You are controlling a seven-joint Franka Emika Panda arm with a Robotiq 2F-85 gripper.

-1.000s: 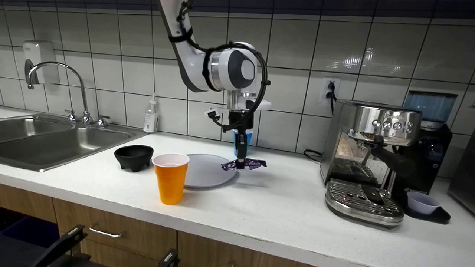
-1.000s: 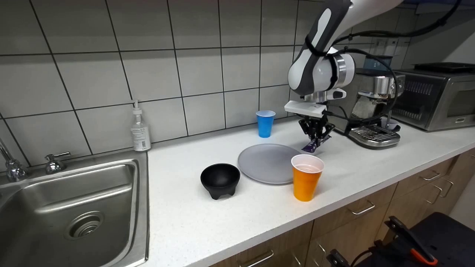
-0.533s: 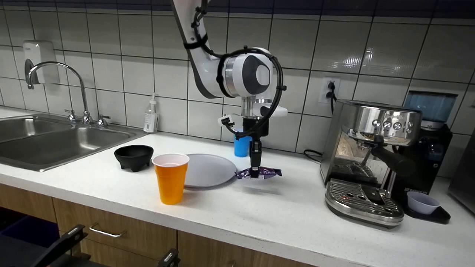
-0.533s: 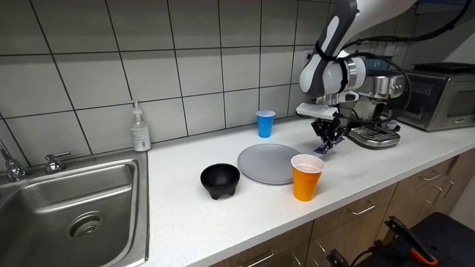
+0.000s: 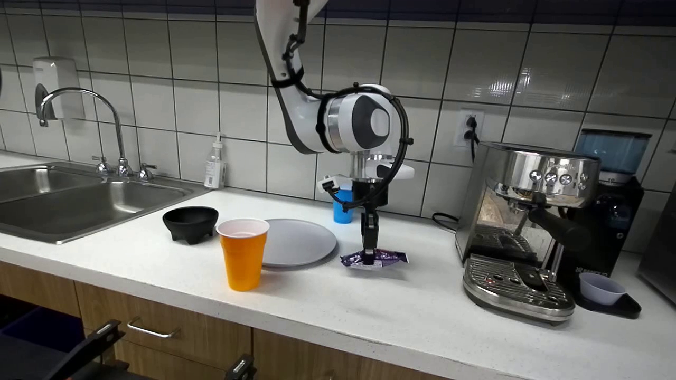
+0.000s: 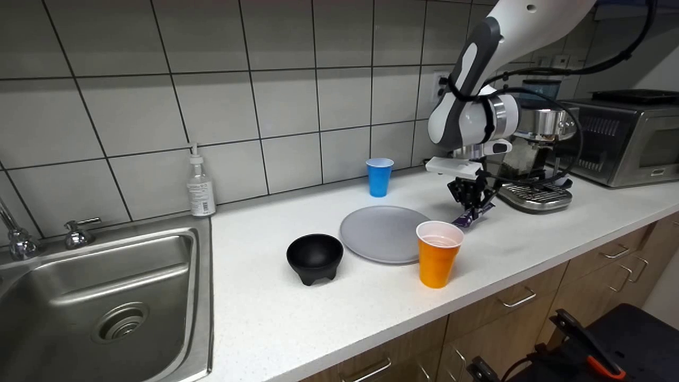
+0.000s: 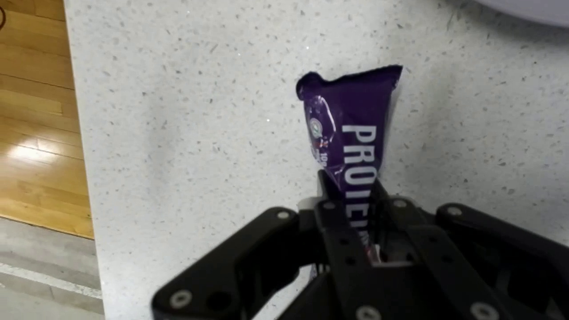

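Gripper is pinching a shiny purple packet, jaws nearly closed. Plate is sitting left, espresso machine right, counter edge running near.

Inspected for legible markings; confirmed two on a purple wrapper.
Read PROTEIN in large white capitals lengthwise along the wrapper in the wrist view, with closing letters partly covered; made out 10g in small pale print on its side, near a round, pale emblem, and found the fine print around that figure blurred. Sighted pale lettering on the front of the black grinder and dark marks on its white collar in an exterior view, both too small to read. Could not decipher the printed label on the pump bottle or the badge on the microwave.
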